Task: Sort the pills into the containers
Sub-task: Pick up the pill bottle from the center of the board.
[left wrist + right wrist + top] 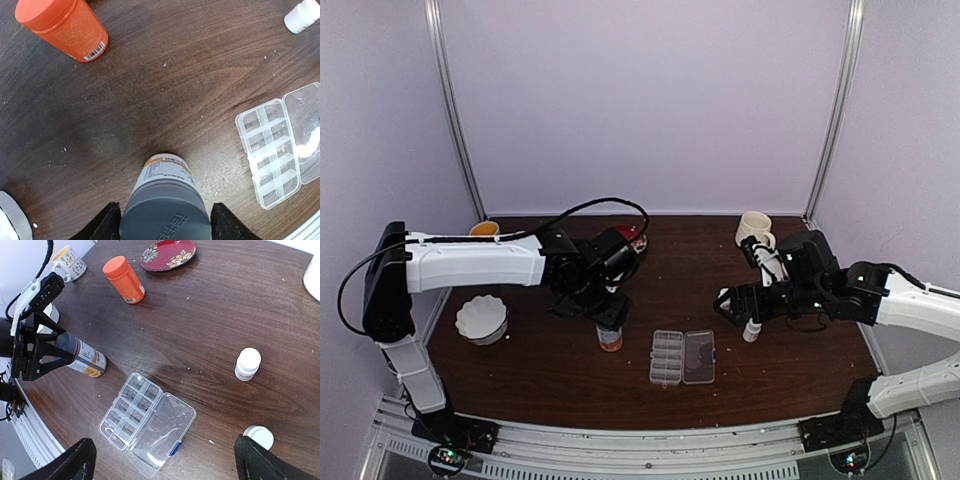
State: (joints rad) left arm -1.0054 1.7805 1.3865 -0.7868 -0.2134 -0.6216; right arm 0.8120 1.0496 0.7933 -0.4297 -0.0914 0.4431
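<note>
Left wrist: we see our left gripper (pixel 165 206) open around the grey-capped bottle (pixel 165 172).
Right side: our right gripper (pixel 162 442) stands wide apart.
Middle: organiser box (pixel 131 407), lid open.

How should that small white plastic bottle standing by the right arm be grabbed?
Grip the small white plastic bottle across its round body just under the cap, coming straight down from above: it stands upright, with room on either side for the fingers.

Clear plastic organiser box (pixel 131 407); matt wooden table (pixel 210 330)
</note>
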